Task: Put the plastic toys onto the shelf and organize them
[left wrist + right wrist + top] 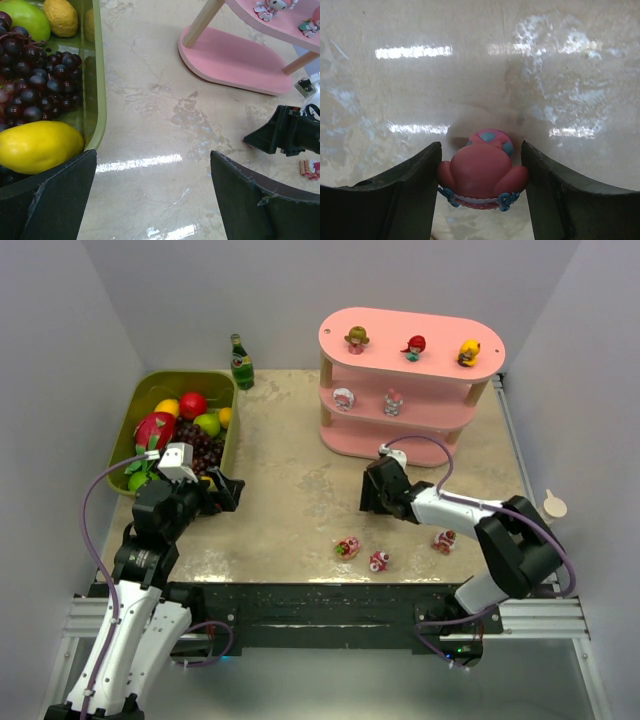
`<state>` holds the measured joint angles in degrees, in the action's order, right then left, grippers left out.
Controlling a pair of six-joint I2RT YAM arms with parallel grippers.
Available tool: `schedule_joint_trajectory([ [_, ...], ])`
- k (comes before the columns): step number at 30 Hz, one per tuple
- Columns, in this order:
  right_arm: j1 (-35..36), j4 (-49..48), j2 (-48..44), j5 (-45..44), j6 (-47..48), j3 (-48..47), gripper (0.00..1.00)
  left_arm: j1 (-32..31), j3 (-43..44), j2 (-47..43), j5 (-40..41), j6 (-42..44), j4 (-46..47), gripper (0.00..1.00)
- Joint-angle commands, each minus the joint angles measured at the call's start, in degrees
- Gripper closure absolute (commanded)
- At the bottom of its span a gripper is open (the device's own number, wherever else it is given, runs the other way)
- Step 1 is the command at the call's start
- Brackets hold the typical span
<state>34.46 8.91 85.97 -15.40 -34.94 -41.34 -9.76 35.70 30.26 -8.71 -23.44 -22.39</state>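
Observation:
The pink shelf (pixel 440 335) stands at the back right. Its top board bears a brown-haired toy (pixel 357 338), a red one (pixel 414 347) and a yellow one (pixel 468 352). Two pink-white toys (pixel 343 398) (pixel 393 403) stand on the middle tier. Three toys (pixel 347 548) (pixel 379 561) (pixel 444 540) lie near the table's front edge. My right gripper (pixel 372 495) is low on the table in front of the shelf. In the right wrist view it (pixel 481 146) is shut on a pink figurine with blue spots (pixel 482 172), both fingers touching its sides. My left gripper (pixel 152 195) is open and empty beside the bin.
An olive-green bin (pixel 135 415) of toy fruit stands at the left, its wall (pixel 97 100) close to my left finger. A green bottle (pixel 241 362) stands behind it. A small white disc (pixel 553 506) lies off the table's right edge. The shelf base (pixel 235 55) shows ahead.

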Motion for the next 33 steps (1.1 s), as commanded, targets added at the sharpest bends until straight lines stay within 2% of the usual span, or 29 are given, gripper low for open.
schedule_joint_trajectory([
  [1,0.2,-2.0,5.3,-3.5,1.1,-5.1,0.59,0.4,-0.3,0.1,0.0,-0.2,0.5,0.01],
  [2,0.2,-2.0,6.0,-3.8,1.3,-5.5,0.58,0.4,-0.3,0.1,0.0,-0.2,0.4,0.00],
  [9,0.2,-2.7,3.6,-5.3,2.1,-5.0,0.20,0.4,-0.2,0.1,0.1,-0.2,0.4,0.00],
  [11,0.2,-2.8,2.8,-5.3,2.6,-4.6,0.14,0.4,-0.2,0.1,0.1,-0.2,0.4,0.01],
  [17,2.0,-3.7,1.7,-5.8,4.4,-3.4,0.13,0.4,-0.2,-0.1,0.1,-0.2,0.4,0.01],
  [24,9.9,-0.1,6.6,-18.1,-0.4,-6.0,0.15,0.4,-0.2,-0.2,0.1,-0.2,0.4,0.01],
  [33,11.0,-1.5,6.5,-23.9,-4.9,-4.1,0.18,0.4,-0.1,-0.2,0.2,-0.2,0.3,0.01],
])
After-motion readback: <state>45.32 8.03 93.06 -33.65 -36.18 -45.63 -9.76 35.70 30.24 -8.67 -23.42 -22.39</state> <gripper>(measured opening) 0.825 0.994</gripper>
